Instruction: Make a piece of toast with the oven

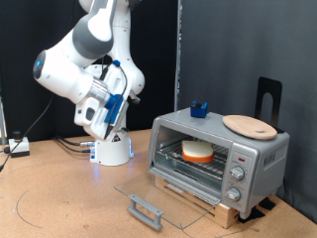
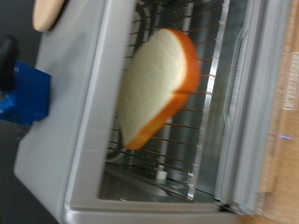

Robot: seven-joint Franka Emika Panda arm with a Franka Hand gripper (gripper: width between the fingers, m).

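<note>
The silver-grey oven point(image 1: 260, 155) stands on the exterior view's right with its glass door point(image 1: 163, 196) folded down flat. The piece of toast point(image 1: 196, 151) lies inside on the wire rack, pale face up with an orange-brown crust. In the wrist view the toast point(image 2: 159, 89) sits within the oven point(image 2: 84, 140) opening, and no fingers show there. My gripper point(image 1: 119, 97) is held up in the air on the exterior view's left, near the oven, with nothing seen in it.
A round wooden board point(image 1: 248, 125) and a small blue object point(image 1: 199, 109) rest on the oven's top. The oven sits on a wooden base point(image 1: 213, 208). A black stand point(image 1: 267, 94) rises behind it. Cables lie by the robot's base point(image 1: 111, 151).
</note>
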